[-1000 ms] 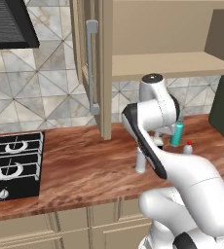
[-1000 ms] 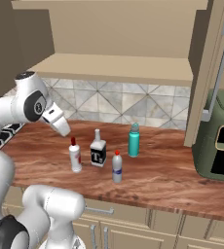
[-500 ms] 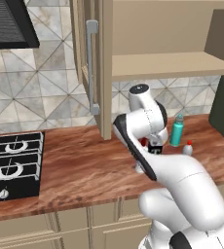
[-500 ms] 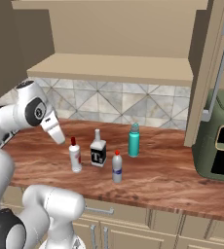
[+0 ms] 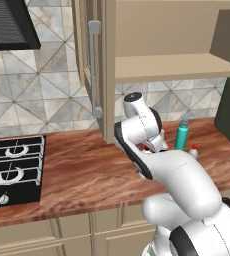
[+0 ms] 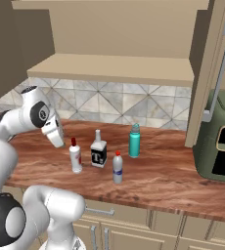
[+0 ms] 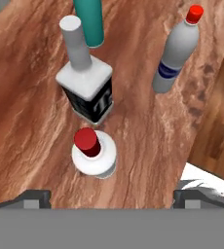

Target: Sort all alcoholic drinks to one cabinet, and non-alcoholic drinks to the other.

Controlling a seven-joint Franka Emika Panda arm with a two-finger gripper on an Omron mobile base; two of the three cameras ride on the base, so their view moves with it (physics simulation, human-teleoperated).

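Arm has swung lower and left since earlier frame; pincer (image 7: pixel 111 194) spread wide, hovering over slender white red-capped bottle (image 7: pixel 93 154) on brown wooden counter (image 6: pixel 173 178); squarish clear long-necked "T" bottle (image 7: pixel 86 87) just behind it; small blue-labelled bottle (image 7: pixel 176 48) and teal cylindrical bottle (image 6: pixel 134 140) near

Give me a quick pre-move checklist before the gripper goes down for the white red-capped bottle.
1. Gripper open wide, nothing held: ok.
2. Slender white bottle with dark red cap upright on the wooden counter, just ahead of the gripper in the hand view: ok.
3. Room beside the target: the squarish clear-grey long-necked bottle with dark "T" label stands close behind it; whether the fingers clear it: cannot tell.
4. Small clear bottle with red cap and blue label and teal cylindrical bottle stand apart from the target: ok.
5. Tan wooden wall cabinet shelf above the bottles reachable, door swung open: ok.
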